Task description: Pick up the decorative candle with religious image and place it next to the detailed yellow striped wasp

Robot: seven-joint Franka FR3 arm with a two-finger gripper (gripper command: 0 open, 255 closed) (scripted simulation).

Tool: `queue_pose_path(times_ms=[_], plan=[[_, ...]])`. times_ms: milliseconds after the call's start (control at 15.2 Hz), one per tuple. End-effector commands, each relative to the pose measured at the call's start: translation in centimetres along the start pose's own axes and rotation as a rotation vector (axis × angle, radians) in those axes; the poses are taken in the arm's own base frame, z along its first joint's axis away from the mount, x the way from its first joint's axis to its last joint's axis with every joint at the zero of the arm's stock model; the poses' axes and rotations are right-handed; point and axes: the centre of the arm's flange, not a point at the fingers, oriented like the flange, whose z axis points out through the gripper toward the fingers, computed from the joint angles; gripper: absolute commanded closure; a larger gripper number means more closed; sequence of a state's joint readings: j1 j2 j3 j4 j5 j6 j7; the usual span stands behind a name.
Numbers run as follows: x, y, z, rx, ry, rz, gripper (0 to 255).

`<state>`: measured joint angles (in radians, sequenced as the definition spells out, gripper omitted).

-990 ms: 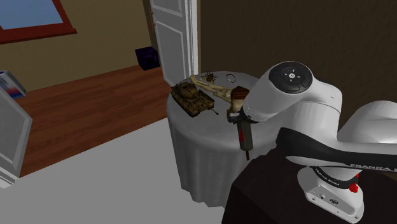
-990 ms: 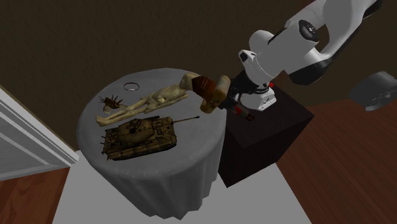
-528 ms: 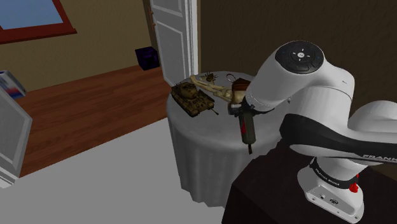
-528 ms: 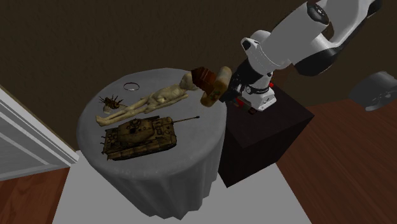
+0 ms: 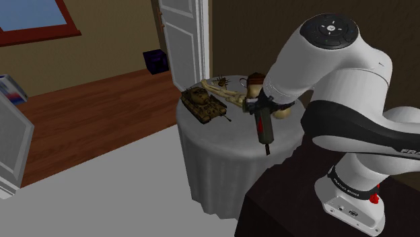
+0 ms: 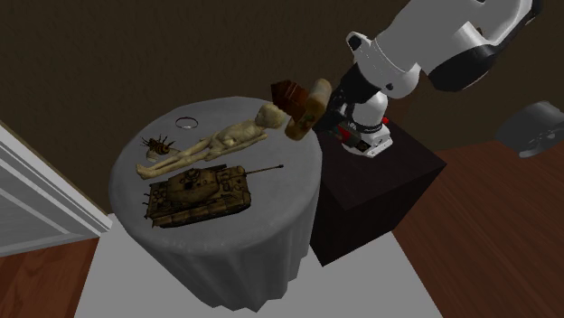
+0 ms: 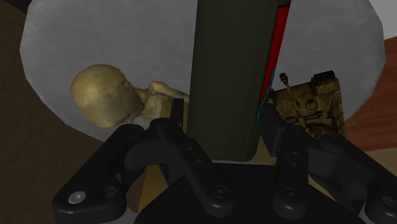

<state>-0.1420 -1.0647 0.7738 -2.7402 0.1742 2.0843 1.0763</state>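
We note the arm [image 5: 336, 67] bent over the round table [image 6: 271, 244], its gripper [image 7: 222, 137] clenched on the dark, red-edged candle [image 7: 226, 76] above the edge nearest the stand [image 6: 380, 199]; a pale figure [image 6: 212, 144] lies between candle and wasp [image 6: 160, 143], with a tank [image 6: 199, 194] beside it.

White Franka arm [image 5: 336, 74] — dark joints, all-black gripper [image 7: 222, 130].
Behind the fingers [image 7: 167, 135] sit round screw heads [image 7: 219, 189]; farther back, a dark screw-dotted joint cap [image 5: 330, 28], FRANKA lettering [image 5: 406, 153], a red button [image 5: 372, 198].
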Motion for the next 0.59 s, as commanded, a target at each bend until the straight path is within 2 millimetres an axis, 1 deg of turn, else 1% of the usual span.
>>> queue_pose_path(times_ms=[0, 528], plan=[[0.6, 0.0, -0.9, 0.001, 0.001, 0.000, 255], [2.8, 0.0, -4.5, 0.001, 0.001, 0.000, 255]])
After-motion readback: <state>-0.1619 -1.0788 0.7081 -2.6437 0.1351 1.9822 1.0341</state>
